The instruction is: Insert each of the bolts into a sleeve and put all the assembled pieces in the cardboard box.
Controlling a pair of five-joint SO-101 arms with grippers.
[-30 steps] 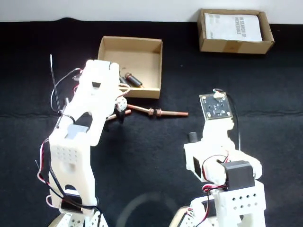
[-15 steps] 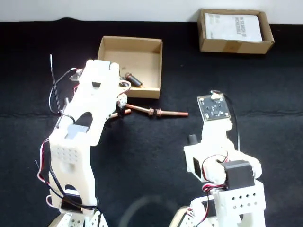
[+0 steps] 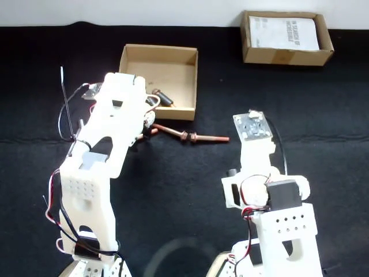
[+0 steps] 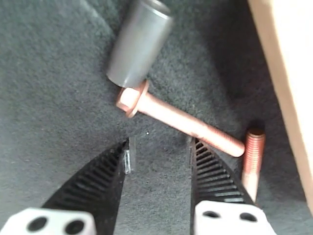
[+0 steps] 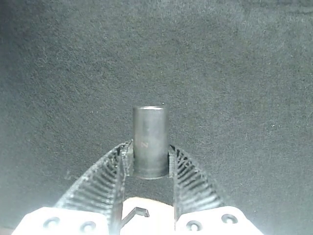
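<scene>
Black cloth covers the table in the high view, and the cardboard box sits at the far side with two assembled pieces inside, by its front wall. Loose bolts lie in a line on the cloth just in front of the box. The left arm hangs over the box's near corner; the right arm stands well apart from it.

Over to the left wrist view: the left gripper is about half open with nothing in it. A copper bolt lies just ahead of its tips, its head touching a grey sleeve. A second bolt rests beside one finger, near the box wall.

Right wrist view now: the right gripper is clamped on a dark sleeve, which sticks out past the fingertips.
</scene>
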